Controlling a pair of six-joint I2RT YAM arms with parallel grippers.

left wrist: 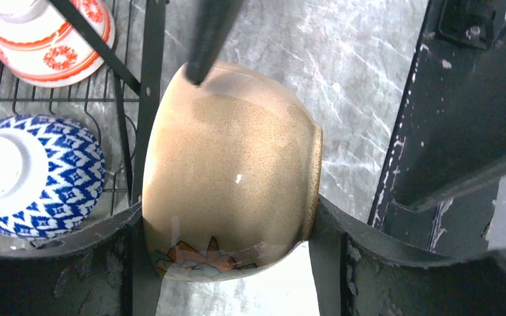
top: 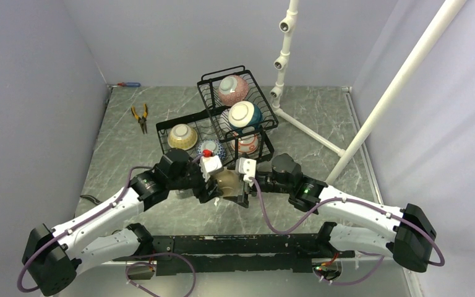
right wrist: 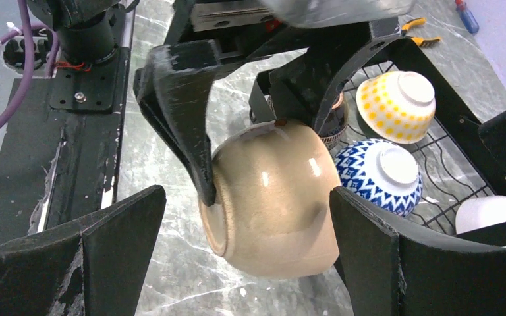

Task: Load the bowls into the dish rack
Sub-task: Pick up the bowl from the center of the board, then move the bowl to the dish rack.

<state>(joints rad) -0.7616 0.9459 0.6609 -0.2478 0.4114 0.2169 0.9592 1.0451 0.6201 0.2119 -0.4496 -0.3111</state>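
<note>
A tan-brown bowl (top: 226, 182) hangs on its side just in front of the dish rack (top: 205, 81). My left gripper (left wrist: 227, 263) is shut on this brown bowl (left wrist: 230, 164), one finger on its rim and one on its base. My right gripper (right wrist: 247, 250) is open, its fingers standing wide on either side of the same bowl (right wrist: 277, 197), with a clear gap at the base side. Upside down in the rack are a cream-yellow bowl (top: 182, 136), a blue-patterned bowl (top: 211, 149), a red-patterned bowl (top: 246, 143), a teal-and-white bowl (top: 243, 114) and a pink bowl (top: 233, 88).
Orange-handled pliers (top: 140, 117) and a screwdriver (top: 127, 84) lie at the back left. A white pipe stand (top: 284, 55) rises right of the rack, with a long pipe (top: 402, 80) slanting across the right side. The arms' black base bar (top: 222, 247) runs along the near edge.
</note>
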